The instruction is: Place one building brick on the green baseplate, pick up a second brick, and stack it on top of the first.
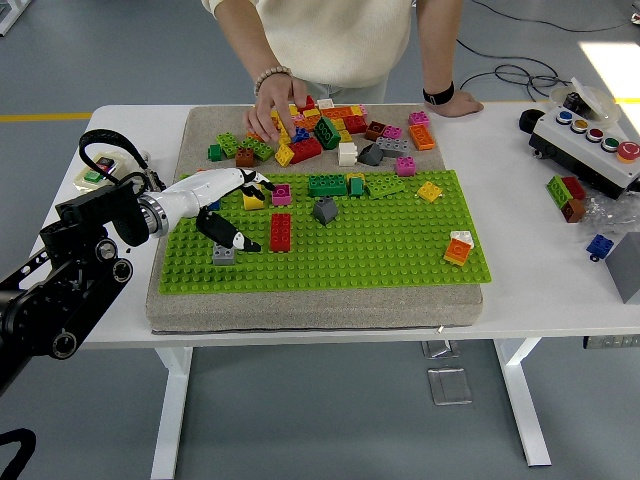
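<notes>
From up here I see the left hand (228, 205), glossy white shell with black fingertips, hovering over the left part of the studded green baseplate (400, 255), its fingers spread loosely and gripping nothing. Just below its thumb a small grey brick (224, 254) sits on the plate, and just to the right of the hand stands a long red brick (281, 232), lengthwise toward me (both are on the plate, apart from each other). The plate lies on a coarse beige pad (200, 135) on the white counter (560, 275). Farther along the plate I make out a dark grey sloped piece (325, 210), a dark green block (327, 185) and an orange-and-white piece (459, 248) near the right edge. Behind the plate, a loose heap of mixed bricks (350, 130) covers the pad, and a person's hand (272, 103) reaches into it, fingers down among the pieces; their other hand (455, 103) rests flat on the counter. A button box (590, 145) sits at far right.
</notes>
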You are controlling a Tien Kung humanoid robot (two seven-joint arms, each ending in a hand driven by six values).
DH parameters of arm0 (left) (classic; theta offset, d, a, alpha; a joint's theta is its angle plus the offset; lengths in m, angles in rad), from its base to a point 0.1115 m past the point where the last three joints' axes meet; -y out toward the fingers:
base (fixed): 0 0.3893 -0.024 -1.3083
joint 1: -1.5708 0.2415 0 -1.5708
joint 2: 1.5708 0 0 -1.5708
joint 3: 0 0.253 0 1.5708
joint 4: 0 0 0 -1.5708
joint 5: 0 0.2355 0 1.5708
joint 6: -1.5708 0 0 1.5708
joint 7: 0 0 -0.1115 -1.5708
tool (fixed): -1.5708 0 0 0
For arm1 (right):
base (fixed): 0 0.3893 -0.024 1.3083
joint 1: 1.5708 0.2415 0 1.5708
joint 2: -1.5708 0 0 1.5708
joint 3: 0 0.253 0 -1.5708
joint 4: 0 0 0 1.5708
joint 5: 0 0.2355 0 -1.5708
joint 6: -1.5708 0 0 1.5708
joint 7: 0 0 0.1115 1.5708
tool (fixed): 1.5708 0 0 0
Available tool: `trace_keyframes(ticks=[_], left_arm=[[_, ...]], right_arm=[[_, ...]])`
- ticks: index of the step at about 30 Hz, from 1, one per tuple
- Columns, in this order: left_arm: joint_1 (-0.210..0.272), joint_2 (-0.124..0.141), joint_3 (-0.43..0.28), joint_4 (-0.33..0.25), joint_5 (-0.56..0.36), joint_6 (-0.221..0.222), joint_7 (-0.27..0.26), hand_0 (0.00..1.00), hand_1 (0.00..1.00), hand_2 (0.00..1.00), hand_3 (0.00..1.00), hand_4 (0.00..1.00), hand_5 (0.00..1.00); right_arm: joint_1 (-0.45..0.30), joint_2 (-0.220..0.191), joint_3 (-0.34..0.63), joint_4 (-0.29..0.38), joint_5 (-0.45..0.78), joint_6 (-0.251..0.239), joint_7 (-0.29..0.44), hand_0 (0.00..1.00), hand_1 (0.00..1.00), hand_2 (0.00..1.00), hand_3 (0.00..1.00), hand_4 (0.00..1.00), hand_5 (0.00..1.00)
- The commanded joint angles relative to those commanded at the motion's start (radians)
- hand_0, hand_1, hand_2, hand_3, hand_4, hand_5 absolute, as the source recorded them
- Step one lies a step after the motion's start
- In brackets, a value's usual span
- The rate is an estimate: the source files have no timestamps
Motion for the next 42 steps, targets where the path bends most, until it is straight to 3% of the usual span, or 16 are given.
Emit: trace_keyframes(ticks=[12,20,42], left_arm=[[-0.042,-0.050,0.007,0.106,0.053,0.039,-0.016,0.851,0.792,0.771,0.843,0.998,0.143],[-0.071,-0.085,0.006,0.145,0.091,0.041,-0.006,0.925,0.840,0.812,0.850,0.998,0.142],[-0.097,-0.138,0.027,0.250,0.151,0.077,-0.016,0.957,0.862,0.827,0.853,0.998,0.124]], right_arm=[[-0.001,-0.001,0.002,0.000,0.000,0.001,0.000,0.758,0.685,0.731,0.754,0.998,0.498],[0.001,-0.002,0.002,0.000,0.002,0.001,0.000,0.758,0.685,0.731,0.754,0.998,0.496],[0.003,-0.002,-0.005,0.000,0.005,0.000,-0.001,0.758,0.685,0.731,0.754,0.998,0.496]])
